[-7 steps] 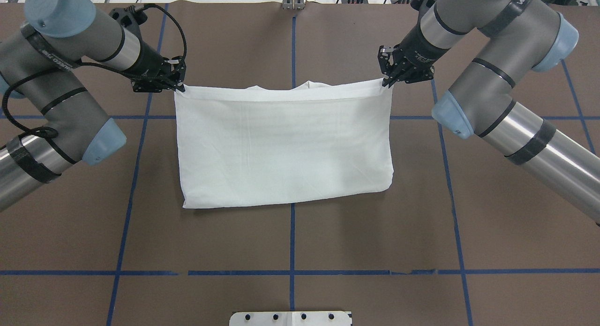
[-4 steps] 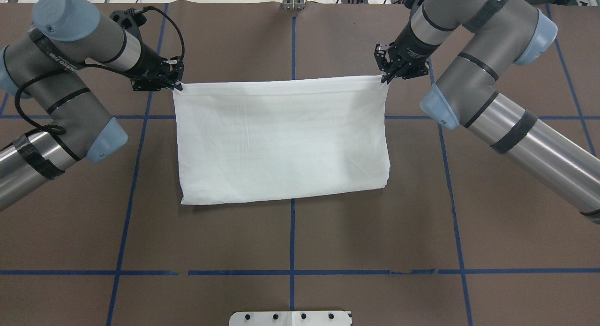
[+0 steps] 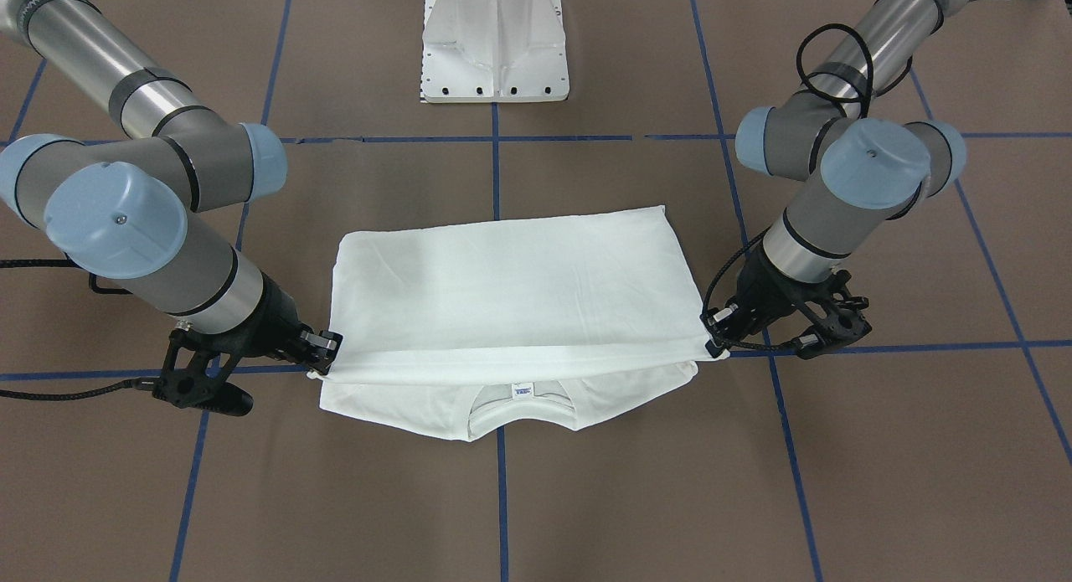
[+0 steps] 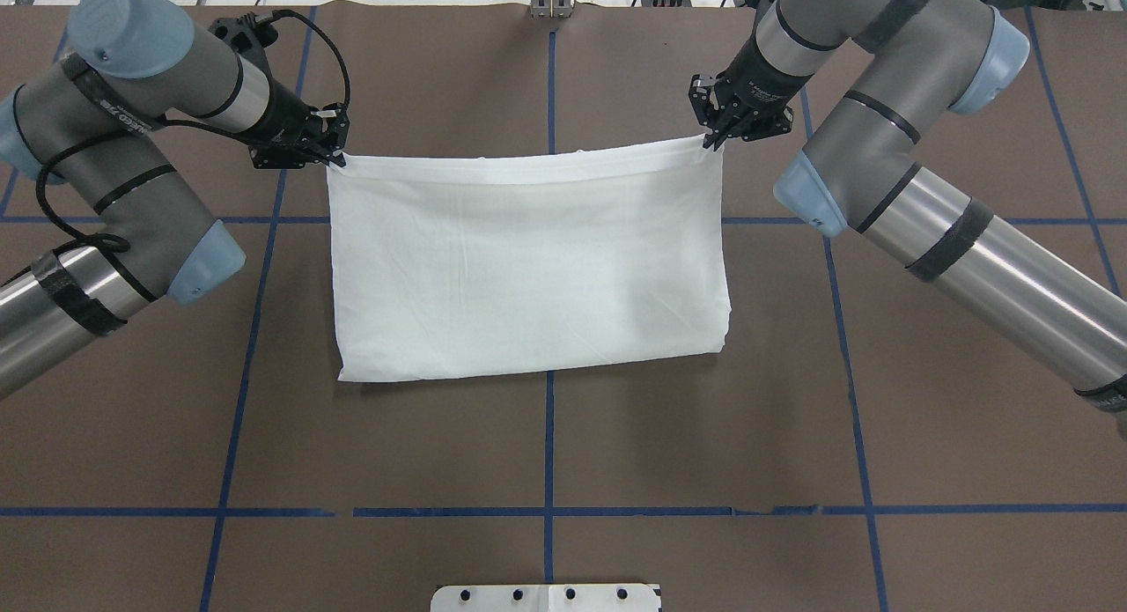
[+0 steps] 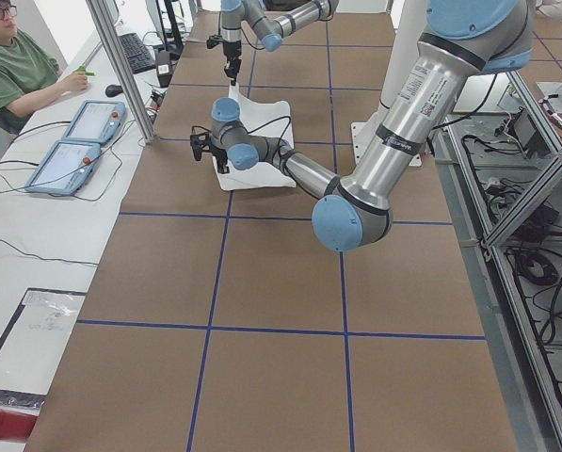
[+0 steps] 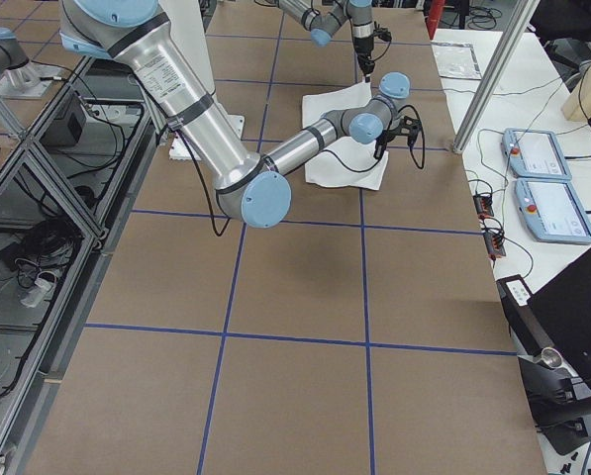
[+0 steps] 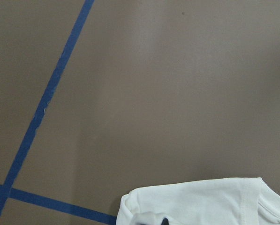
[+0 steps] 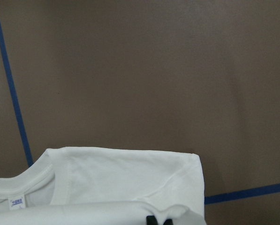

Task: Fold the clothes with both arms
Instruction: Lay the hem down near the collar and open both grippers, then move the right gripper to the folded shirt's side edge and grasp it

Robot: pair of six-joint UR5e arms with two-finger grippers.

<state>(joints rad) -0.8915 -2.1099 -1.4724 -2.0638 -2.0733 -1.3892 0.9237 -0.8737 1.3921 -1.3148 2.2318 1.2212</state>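
White T-shirt (image 4: 528, 260) is lying folded on the brown table (image 4: 616, 445), its top layer stretching taut over the collar (image 3: 521, 408). Left gripper (image 4: 338, 158) is clenching one corner of that layer; right gripper (image 4: 710, 140) is clenching the other.

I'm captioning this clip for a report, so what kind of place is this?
Most likely a robotics lab: a left arm and right arm grip a T-shirt on a table gridded with blue tape, and a person sits beside two pendants.
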